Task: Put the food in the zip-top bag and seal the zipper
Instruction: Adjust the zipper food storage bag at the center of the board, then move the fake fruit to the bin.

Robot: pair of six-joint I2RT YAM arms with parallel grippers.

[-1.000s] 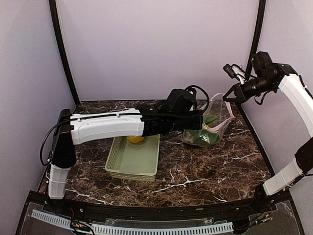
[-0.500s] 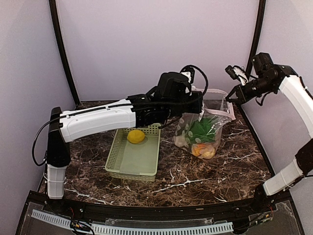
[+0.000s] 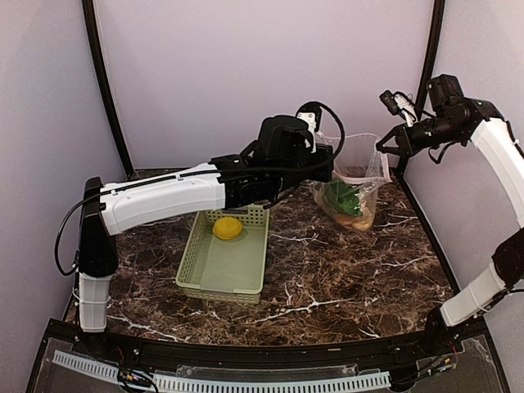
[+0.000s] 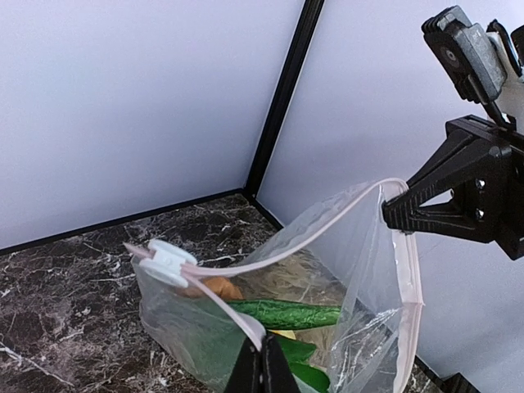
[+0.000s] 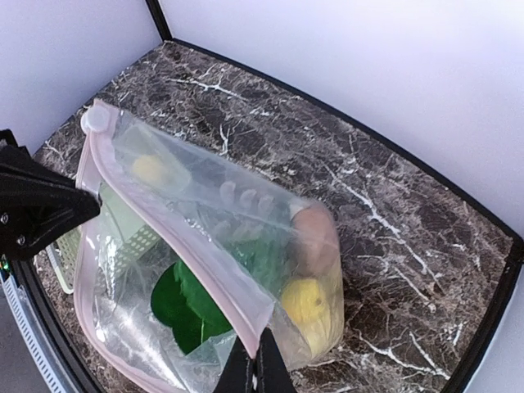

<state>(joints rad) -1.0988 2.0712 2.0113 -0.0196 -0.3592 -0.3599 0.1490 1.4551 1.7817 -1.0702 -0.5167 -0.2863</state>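
I am holding the zip-top bag (image 3: 352,192) up in the air with both grippers, one at each side of its open mouth. My left gripper (image 4: 262,368) is squeezed tight shut on the lip nearest the green basket (image 3: 219,292). My right gripper (image 3: 383,147) is pinched shut on the end of the lip farthest from the basket. I am holding the two spots apart so the mouth is making a wide hole that food can drop through.

The bag is hanging past the far right corner of the basket and higher than it. I cannot tell if its bottom is touching the table (image 3: 327,278).

The zipper (image 4: 229,268) is running along the top edge. Its little white slider (image 4: 164,260) is sitting at one end, so I think the bag is not sealed yet.

The cucumber (image 4: 286,313), the bok choy (image 5: 184,307), the potato (image 5: 315,237) and a yellow fruit (image 5: 304,301) are lying low in the bag because it is hanging mouth-up. One lemon (image 3: 228,228) is lying alone at the far end of the basket — I think it needs to go in before I zip up.
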